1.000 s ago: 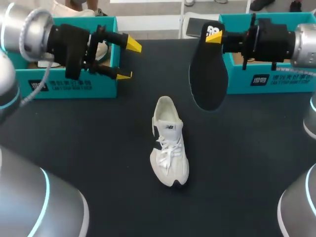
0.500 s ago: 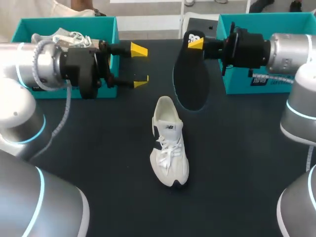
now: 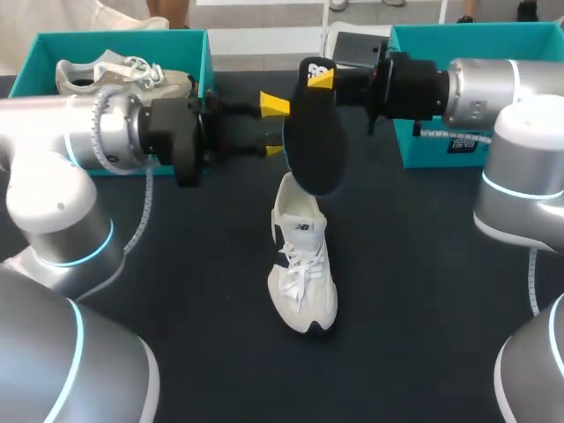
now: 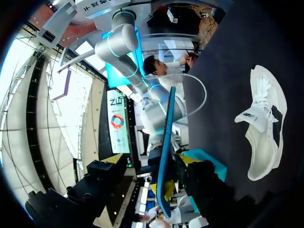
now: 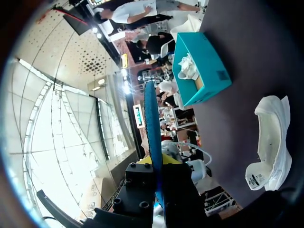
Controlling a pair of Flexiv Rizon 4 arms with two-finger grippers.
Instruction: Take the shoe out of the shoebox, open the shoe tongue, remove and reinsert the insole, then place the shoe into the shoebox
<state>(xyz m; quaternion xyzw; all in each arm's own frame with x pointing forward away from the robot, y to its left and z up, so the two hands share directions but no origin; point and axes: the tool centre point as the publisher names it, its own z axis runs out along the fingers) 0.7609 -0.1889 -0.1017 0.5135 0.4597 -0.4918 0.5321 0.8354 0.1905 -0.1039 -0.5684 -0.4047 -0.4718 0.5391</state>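
White laced shoe [image 3: 302, 264] sat on its sole, heel facing away. Black insole [image 3: 315, 145] hung above the heel. Teal shoebox [image 3: 423, 152] stood open, far right.

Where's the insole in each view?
Head view: insole hangs from the right claw, above the white shoe's heel.
Left wrist view: edge-on, between the left claw's open fingers.
Right wrist view: edge-on, gripped in the right claw.
Shared landmark: the white shoe, in all three.
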